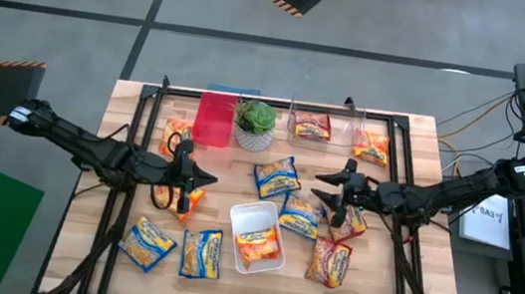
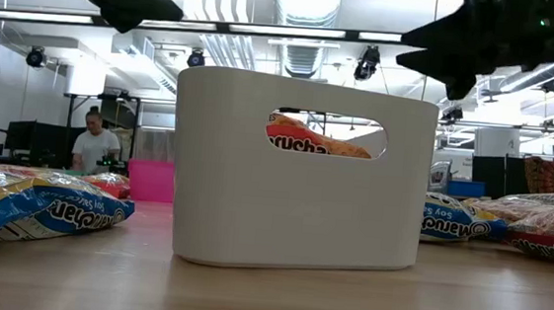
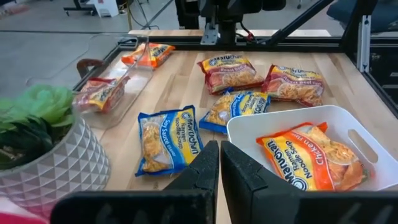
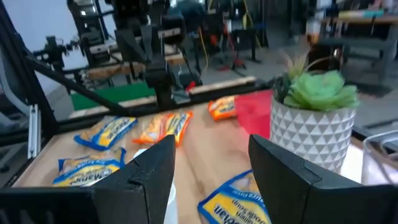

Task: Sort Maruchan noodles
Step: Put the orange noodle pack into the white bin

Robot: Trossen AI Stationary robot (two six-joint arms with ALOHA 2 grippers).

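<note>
Bins we see: white bin (image 1: 256,237) holding an orange Maruchan packet (image 3: 311,158), lengthwise; clear tray (image 1: 323,126) holding another. Left gripper (image 3: 219,171) jaws closed, empty; right gripper (image 4: 211,168) jaws open.

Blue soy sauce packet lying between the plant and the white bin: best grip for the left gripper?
Judging by its pose, the soy sauce packet lies flat and clear on the table. Left gripper should descend from above, pinching across its narrow width mid-body.

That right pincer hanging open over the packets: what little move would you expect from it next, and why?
Probably a short pull back toward the right edge of the table, still high. The right pincer hangs open and empty above the table, and the white bin holds only an orange packet, so loose ones remain to sort.
</note>
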